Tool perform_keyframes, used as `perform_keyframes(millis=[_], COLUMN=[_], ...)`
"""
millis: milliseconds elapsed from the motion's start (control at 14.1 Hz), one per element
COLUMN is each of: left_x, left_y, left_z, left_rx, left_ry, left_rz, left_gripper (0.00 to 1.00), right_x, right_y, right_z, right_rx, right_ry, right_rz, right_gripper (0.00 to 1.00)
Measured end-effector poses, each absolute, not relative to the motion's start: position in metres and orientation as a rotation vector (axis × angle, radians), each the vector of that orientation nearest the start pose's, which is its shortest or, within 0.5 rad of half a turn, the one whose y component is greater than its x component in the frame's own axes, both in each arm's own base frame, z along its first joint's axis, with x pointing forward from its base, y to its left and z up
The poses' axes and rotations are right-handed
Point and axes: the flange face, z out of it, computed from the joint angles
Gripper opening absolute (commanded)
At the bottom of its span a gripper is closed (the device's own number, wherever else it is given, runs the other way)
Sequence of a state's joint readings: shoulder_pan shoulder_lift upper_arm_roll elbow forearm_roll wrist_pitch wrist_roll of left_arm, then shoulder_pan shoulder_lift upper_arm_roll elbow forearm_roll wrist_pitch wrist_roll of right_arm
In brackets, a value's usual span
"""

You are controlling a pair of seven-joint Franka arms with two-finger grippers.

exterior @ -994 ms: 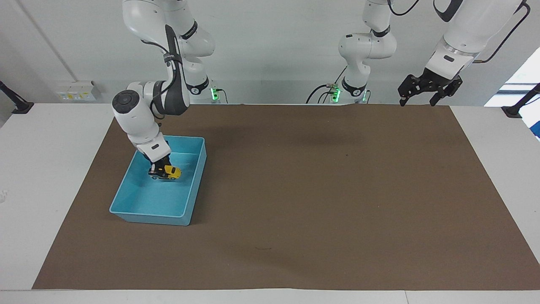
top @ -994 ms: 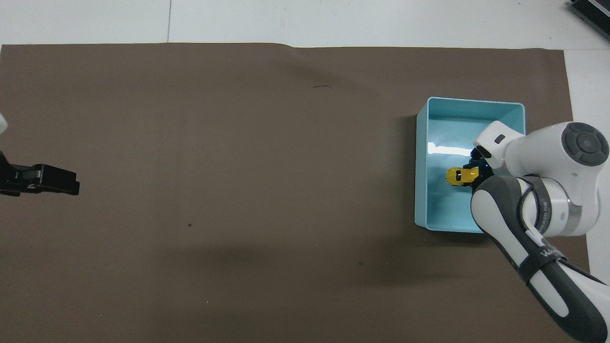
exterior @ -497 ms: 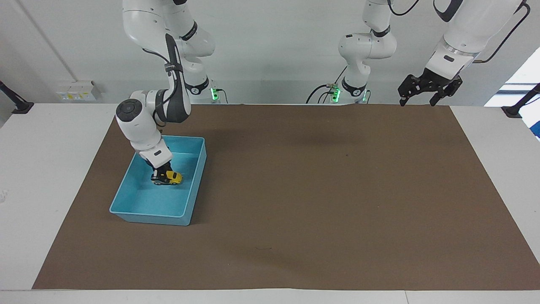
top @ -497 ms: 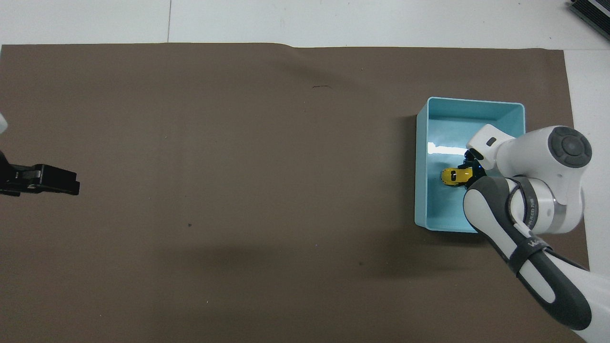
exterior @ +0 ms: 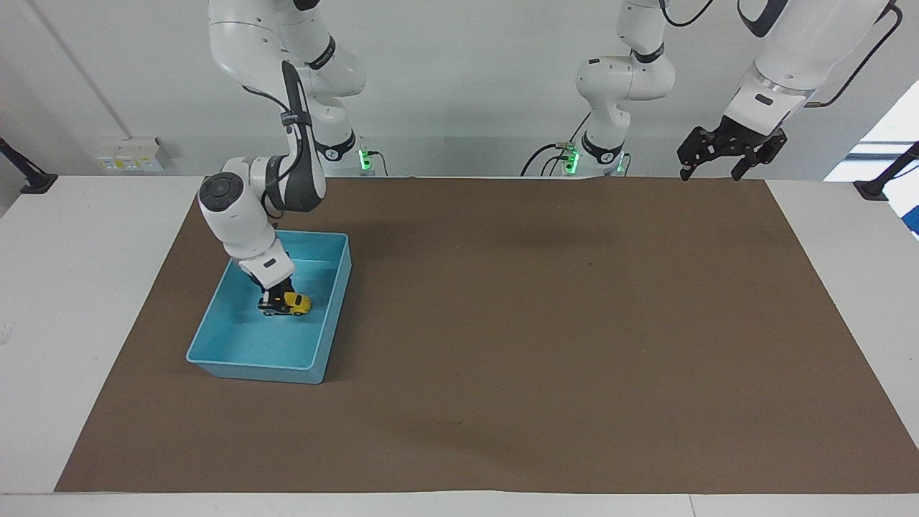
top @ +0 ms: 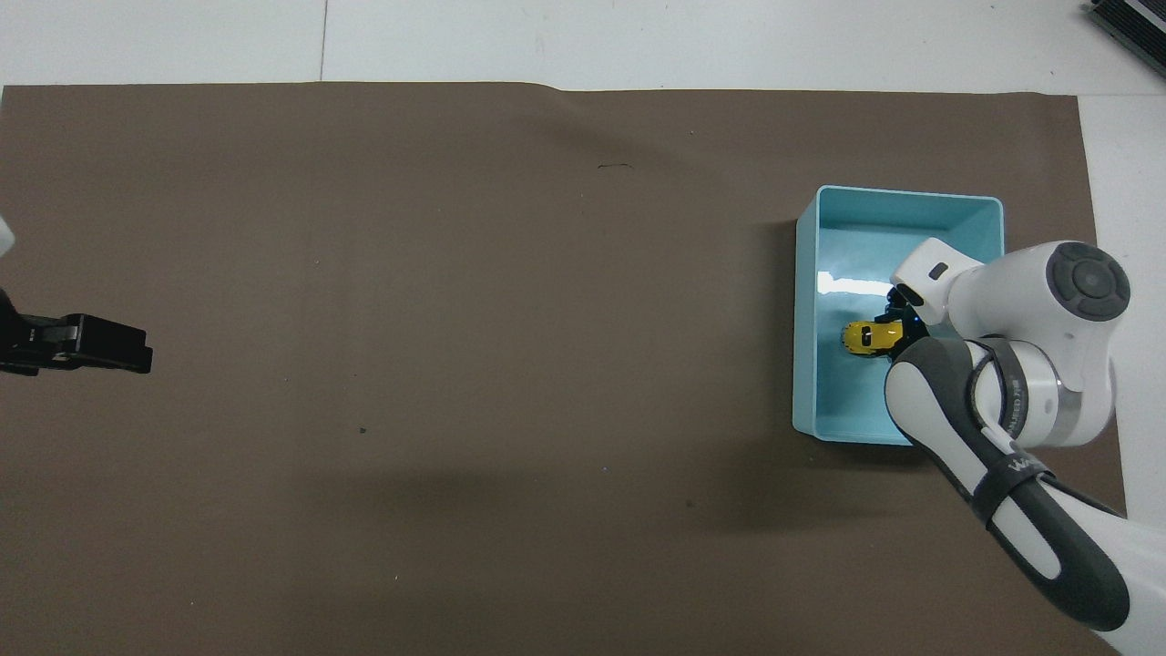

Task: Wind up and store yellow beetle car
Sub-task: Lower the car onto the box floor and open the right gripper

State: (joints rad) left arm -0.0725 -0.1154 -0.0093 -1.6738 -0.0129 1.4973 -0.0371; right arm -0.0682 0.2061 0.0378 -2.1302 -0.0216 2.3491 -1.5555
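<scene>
Car (exterior: 290, 304), yellow, held by right end effector (exterior: 275, 302) inside blue bin (exterior: 215, 359), lies crosswise, pointing toward table's middle.

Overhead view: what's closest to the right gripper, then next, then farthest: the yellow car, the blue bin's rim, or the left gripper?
1. Yellow car, at the right gripper, inside the bin.
2. Blue bin's rim, around them.
3. Left gripper, over the mat's left-arm end, waiting.

A brown mat (exterior: 546, 323) covers a white table (exterior: 64, 287) before a pale wall (exterior: 467, 64), with a window (exterior: 887, 129) at right.
</scene>
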Motion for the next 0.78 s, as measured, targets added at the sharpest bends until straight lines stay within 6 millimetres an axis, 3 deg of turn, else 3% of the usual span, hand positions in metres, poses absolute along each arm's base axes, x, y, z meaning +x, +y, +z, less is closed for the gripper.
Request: perform_keyframes(millis=[142,426,781], left_x=[0.508,0.508,0.508], left_y=[-0.043,-0.043,-0.043], left_z=[0.631,0.631,0.631], left_rx=[-3.147,-3.147,-3.147], left_ry=[0.071,0.071,0.071], left_rz=[0.097,0.097,0.097], left_gripper=[1.0,1.0,1.0], right_x=[0.569,0.574,0.592], right_y=[-0.018,-0.017,-0.014], right_z=[0.313,0.319,0.352], right_rx=[-2.266,-2.272,-2.267], right_ry=[-2.197,-2.204,-2.211], right_rz=[-0.005,-0.02,-0.024], right_gripper=[0.97,1.0,1.0])
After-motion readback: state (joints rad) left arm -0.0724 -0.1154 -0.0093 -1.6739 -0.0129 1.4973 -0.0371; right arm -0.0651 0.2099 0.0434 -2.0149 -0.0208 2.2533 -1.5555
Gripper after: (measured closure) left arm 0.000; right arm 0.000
